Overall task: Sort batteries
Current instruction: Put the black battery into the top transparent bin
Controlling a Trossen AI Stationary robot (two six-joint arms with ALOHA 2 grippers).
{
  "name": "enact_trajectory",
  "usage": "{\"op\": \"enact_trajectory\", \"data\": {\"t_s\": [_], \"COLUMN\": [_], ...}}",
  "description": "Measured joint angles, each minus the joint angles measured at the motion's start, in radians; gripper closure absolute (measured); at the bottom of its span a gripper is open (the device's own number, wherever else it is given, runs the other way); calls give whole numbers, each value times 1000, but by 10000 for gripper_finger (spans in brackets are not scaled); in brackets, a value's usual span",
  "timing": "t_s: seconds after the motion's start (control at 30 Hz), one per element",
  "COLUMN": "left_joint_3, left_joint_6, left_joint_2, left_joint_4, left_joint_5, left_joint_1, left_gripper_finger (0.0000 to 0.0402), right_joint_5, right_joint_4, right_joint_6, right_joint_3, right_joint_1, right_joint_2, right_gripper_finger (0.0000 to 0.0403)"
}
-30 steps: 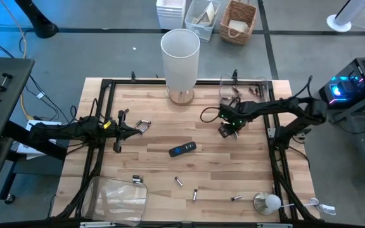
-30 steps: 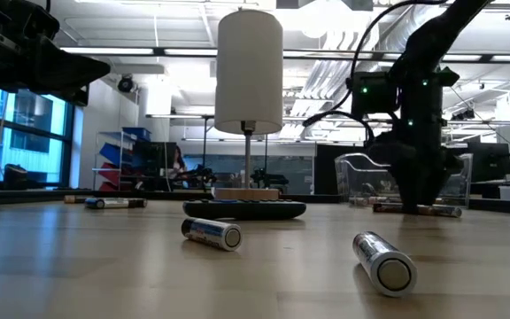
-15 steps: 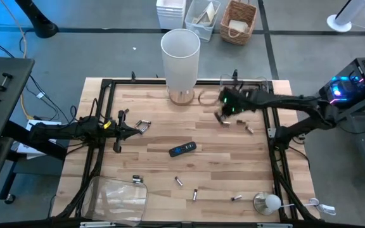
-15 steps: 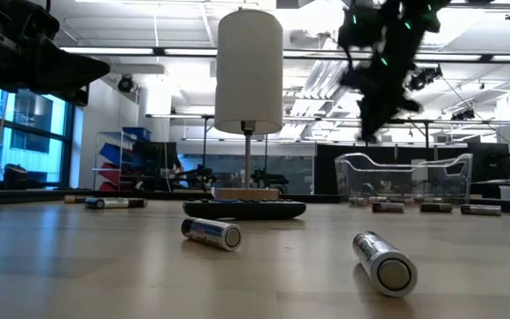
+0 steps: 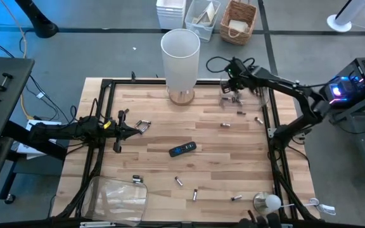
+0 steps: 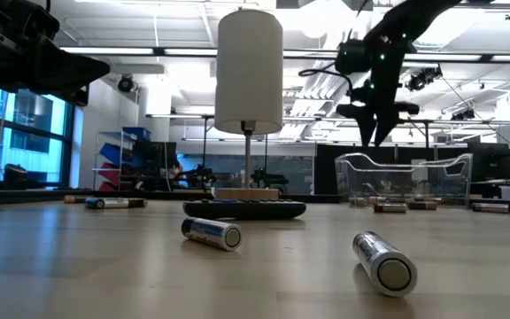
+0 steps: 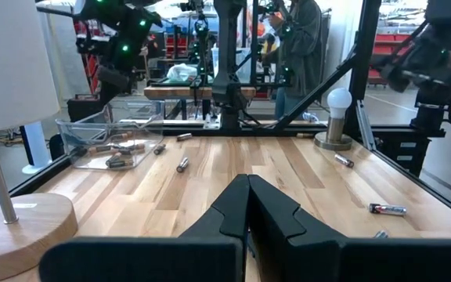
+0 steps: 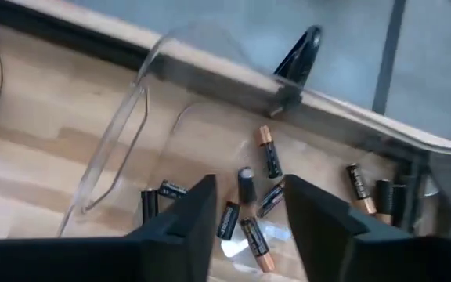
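Observation:
Batteries lie scattered on the wooden table: some (image 5: 144,125) by my left gripper, several near the near edge (image 5: 178,181) and three at mid-right (image 5: 240,113). More batteries (image 8: 249,227) lie in a clear tray (image 5: 263,87) at the far right corner. My right gripper (image 8: 245,227) hovers open above this tray (image 6: 405,177). Several batteries show between its fingers, apart from them. My left gripper (image 7: 249,205) is shut, at the table's left (image 5: 137,131), holding nothing that I can see.
A white lamp (image 5: 180,60) stands at the far edge on a wooden foot. A black remote (image 5: 182,149) lies mid-table. A second clear tray (image 5: 116,197) sits at the near left corner, a bulb on a base (image 5: 268,202) at the near right. A black frame (image 5: 100,114) rims the table.
My right gripper has risen from the table at mid-right and swung toward the far edge, ending above the clear tray. My left arm has kept still.

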Motion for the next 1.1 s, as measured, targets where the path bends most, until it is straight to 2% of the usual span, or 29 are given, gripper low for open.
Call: {"op": "enact_trajectory", "data": {"t_s": [0.13, 0.27, 0.37, 0.43, 0.53, 0.63, 0.77, 1.0, 1.1], "left_joint_3": [0, 0, 0, 0, 0, 0, 0, 0, 0], "left_joint_6": [0, 0, 0, 0, 0, 0, 0, 0, 0], "left_joint_2": [0, 0, 0, 0, 0, 0, 0, 0, 0], "left_joint_4": [0, 0, 0, 0, 0, 0, 0, 0, 0], "left_joint_5": [0, 0, 0, 0, 0, 0, 0, 0, 0], "left_joint_1": [0, 0, 0, 0, 0, 0, 0, 0, 0], "left_gripper_finger": [401, 401, 401, 401, 401, 401, 401, 401, 401], "right_joint_5": [-87, -233, -371, -428, -445, -519, -591, -674, -708], "right_joint_4": [13, 87, 290, 402, 565, 671, 680, 664, 602], "right_joint_6": [-26, 35, 88, 135, 193, 198, 130, 9, -68], "right_joint_3": [0, 11, 18, 18, 18, 49, 214, 596, 757], "right_joint_1": [-8, 24, 128, 220, 371, 485, 542, 527, 522], "right_joint_2": [10, -22, -40, -23, 48, 168, 360, 650, 756], "right_gripper_finger": [208, 193, 196, 201, 205, 207, 207, 207, 207]}}
